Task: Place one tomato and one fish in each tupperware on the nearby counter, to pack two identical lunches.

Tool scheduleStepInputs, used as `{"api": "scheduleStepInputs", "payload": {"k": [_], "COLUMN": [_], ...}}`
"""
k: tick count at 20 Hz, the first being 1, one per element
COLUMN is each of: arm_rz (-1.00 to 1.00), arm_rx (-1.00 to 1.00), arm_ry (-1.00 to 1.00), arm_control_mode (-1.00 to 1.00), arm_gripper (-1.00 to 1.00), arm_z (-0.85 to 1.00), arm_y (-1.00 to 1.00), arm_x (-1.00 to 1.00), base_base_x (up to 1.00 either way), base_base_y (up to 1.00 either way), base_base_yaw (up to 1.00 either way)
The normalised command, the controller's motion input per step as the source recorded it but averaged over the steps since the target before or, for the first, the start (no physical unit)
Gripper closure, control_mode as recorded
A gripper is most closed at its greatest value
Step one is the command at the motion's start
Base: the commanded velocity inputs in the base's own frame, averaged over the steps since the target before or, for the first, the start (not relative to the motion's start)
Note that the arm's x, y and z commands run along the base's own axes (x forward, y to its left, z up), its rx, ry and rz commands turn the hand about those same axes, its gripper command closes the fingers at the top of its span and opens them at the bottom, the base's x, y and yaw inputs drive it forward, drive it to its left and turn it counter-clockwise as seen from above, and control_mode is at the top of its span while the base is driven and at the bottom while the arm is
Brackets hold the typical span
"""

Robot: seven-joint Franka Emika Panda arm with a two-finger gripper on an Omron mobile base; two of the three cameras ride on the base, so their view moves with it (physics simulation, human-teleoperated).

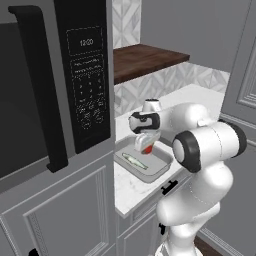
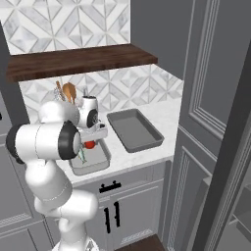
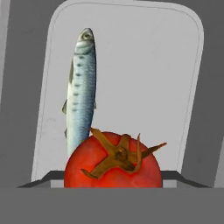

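Holding the round red tomato (image 3: 113, 162) over the shallow grey tray (image 3: 192, 65), the hand (image 1: 146, 145) gripped its firm, smooth, slippery sides; squeezing harder risked bruising.

Pretty clearly a home kitchen: black microwave (image 1: 87, 75) built into grey panelled cabinets (image 2: 132, 206) at 9 o'clock, white marble-look counter (image 2: 162, 117) in the middle, patterned tile backsplash (image 2: 63, 22) and a dark wooden shelf (image 2: 78, 60) at 12, wooden utensils (image 2: 66, 91) standing below it.
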Motion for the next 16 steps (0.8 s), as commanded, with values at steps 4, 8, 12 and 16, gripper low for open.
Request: {"api": "scheduleStepInputs", "payload": {"k": [4,8,12,16], "arm_rz": [-0.04,-0.02,0.0,0.0], "arm_rx": [0.0,-0.02,-0.03,-0.01], "arm_ry": [-0.14,-0.05,-0.03,-0.04], "arm_control_mode": [-1.0,-1.0,-1.0,-1.0], "arm_gripper": [1.0,1.0,1.0,1.0], "arm_z": [-0.3,-0.41,-0.29,-0.04], "arm_y": [0.0,0.0,0.04,0.02], "arm_x": [0.0,0.0,0.0,0.0], "base_base_x": [0.0,0.0,0.0,0.0], "base_base_y": [0.0,0.0,0.0,0.0], "base_base_yaw": [0.0,0.0,0.0,0.0]}}
